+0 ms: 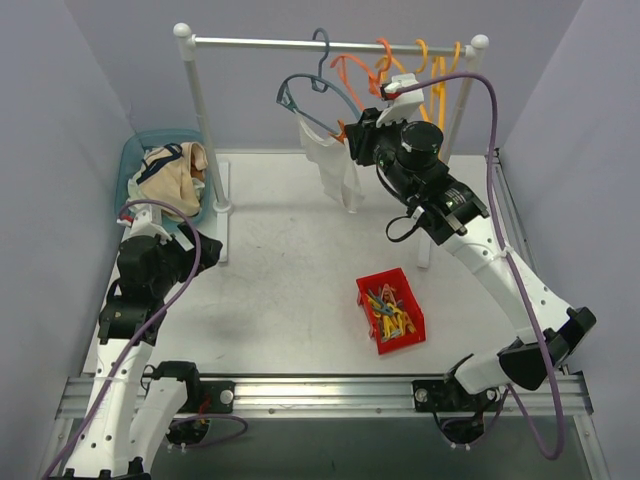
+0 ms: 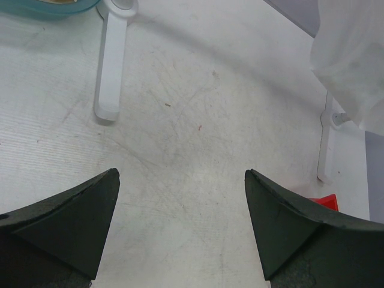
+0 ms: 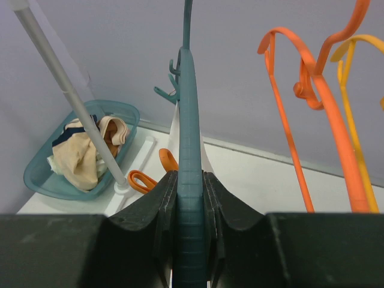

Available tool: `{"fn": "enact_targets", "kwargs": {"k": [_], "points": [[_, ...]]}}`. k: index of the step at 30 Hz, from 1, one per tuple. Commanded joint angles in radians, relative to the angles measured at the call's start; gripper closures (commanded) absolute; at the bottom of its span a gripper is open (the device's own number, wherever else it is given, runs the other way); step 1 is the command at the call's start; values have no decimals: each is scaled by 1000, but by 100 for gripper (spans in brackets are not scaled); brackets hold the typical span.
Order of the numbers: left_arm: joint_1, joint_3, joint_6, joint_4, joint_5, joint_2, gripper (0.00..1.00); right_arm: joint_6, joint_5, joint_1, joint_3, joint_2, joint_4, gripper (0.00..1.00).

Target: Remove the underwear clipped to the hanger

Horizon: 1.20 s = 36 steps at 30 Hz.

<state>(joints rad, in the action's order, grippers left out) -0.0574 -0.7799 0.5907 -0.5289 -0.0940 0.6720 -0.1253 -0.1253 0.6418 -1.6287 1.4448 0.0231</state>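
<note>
A plain white brief (image 1: 335, 168) hangs clipped to a teal hanger (image 1: 312, 88) on the rack rail. My right gripper (image 1: 362, 136) is shut on that hanger's right arm; in the right wrist view the teal hanger (image 3: 191, 150) runs between my closed fingers (image 3: 161, 198), with white fabric (image 3: 174, 129) and orange clips (image 3: 167, 161) just behind. A cream brief with dark trim (image 1: 170, 172) lies in the teal basket (image 1: 131, 152). My left gripper (image 1: 203, 244) is open and empty well above the table (image 2: 182, 174); the white brief's edge (image 2: 351, 60) shows at its upper right.
Orange hangers (image 1: 360, 70) and yellow hangers (image 1: 438, 75) hang on the rail (image 1: 260, 43) right of the teal one. The rack's left post and foot (image 1: 218, 205) stand beside the basket. A red bin of clips (image 1: 390, 310) sits on the table centre-right.
</note>
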Motion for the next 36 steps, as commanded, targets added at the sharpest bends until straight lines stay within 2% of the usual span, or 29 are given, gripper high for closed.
{"fn": "enact_targets", "kwargs": {"k": [1,7,10,14,22,25,31,32,36], "points": [[-1,-9,-15,10,0,-5,6,-22,-22,5,23,-46,176,100],[-2,-4,-12,12,-4,-3,6,-7,-20,13,30,-47,203,100],[-1,-5,-11,9,-4,-6,6,-8,-20,13,-64,-5,99,100],[-1,1,-8,9,-4,-17,6,-8,-10,12,-167,52,-145,100],[-1,1,-8,9,-9,-20,6,-28,9,12,-146,98,-383,100],[-1,1,-8,12,-12,-22,6,-20,19,9,-138,112,-440,95],[-1,2,-6,13,-15,-20,6,1,26,1,-252,181,-531,86],[-1,2,-6,13,-15,-19,6,3,26,-1,-272,193,-541,80],[1,-1,-8,10,-13,-23,6,16,18,-8,-385,264,-584,68]]}}
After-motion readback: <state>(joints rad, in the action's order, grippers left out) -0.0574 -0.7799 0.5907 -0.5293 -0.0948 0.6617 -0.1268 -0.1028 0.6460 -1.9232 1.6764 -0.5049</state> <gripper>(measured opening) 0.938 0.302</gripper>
